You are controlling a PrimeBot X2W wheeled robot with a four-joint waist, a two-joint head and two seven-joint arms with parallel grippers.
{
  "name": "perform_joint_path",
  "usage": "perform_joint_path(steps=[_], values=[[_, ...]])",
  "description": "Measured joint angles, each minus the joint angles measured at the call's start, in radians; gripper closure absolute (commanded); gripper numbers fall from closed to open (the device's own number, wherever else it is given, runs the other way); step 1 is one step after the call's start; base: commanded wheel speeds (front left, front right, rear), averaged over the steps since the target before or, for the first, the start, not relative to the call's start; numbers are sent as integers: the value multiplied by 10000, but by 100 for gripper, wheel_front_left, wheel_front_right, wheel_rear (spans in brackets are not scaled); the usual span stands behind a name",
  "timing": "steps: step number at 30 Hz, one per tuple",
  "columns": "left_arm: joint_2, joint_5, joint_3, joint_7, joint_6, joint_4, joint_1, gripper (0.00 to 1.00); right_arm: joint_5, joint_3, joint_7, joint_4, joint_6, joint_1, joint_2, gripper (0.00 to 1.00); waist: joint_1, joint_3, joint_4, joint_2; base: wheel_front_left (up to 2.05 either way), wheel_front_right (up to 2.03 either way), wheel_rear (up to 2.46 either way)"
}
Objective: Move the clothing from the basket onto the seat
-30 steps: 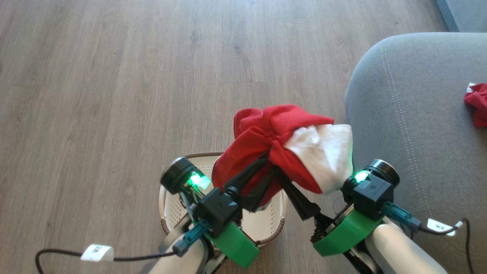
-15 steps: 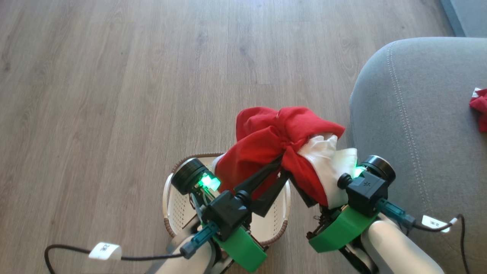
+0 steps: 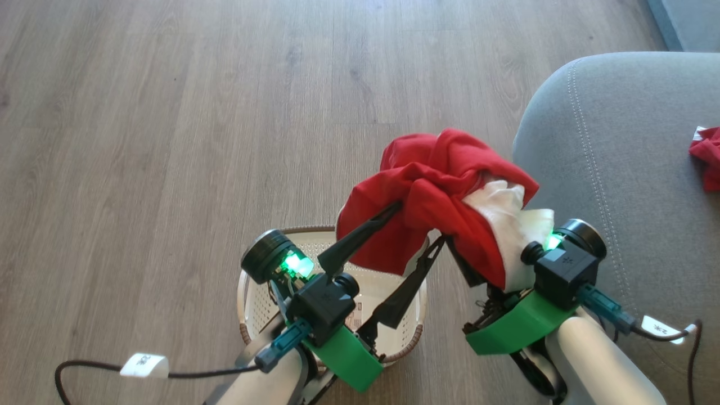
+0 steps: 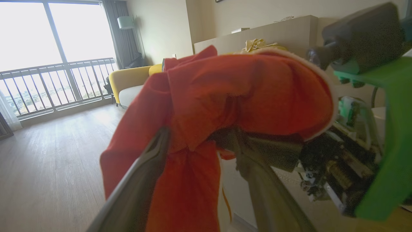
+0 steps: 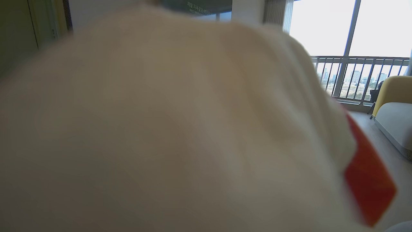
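Plainly, the step in hand was the carry across to the seat (image 3: 619, 169), with the red garment (image 3: 433, 191) held aloft above the basket (image 3: 253, 304) and just short of the cushion's rounded near corner. The left gripper (image 3: 421, 222) stood with its fingers spread wide, one tip tucked under the fabric's edge and pinching nothing. The right gripper (image 4: 235, 138) was largely buried under the cloth, but in the left wrist view its fingers ran together into a bunched fold, so it looked to be clamped on the garment and bearing it. The white lining had draped over that arm's camera, so the right wrist view was little use for guidance and the head view had to serve. To do this well, the left arm probably needed to draw back and down first, so its upper finger would not snag the hanging fabric. The right arm could then swing over the stitched seam, well inside the edge, before letting go, since a soft bundle released on the rounded corner might slide to the floor (image 3: 169, 140). A second red garment (image 3: 707, 154) already lay farther along the seat, so a spot short of it would suit.
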Motion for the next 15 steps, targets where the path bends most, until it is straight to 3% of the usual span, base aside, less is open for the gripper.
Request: perform_joint_path(steps=[15], values=[[-4, 33, 48, 0, 0, 309, 74, 0, -345, -1045, -2, -255, 0, 67, 84, 100, 0, -167, -140, 0, 0, 0, 0]])
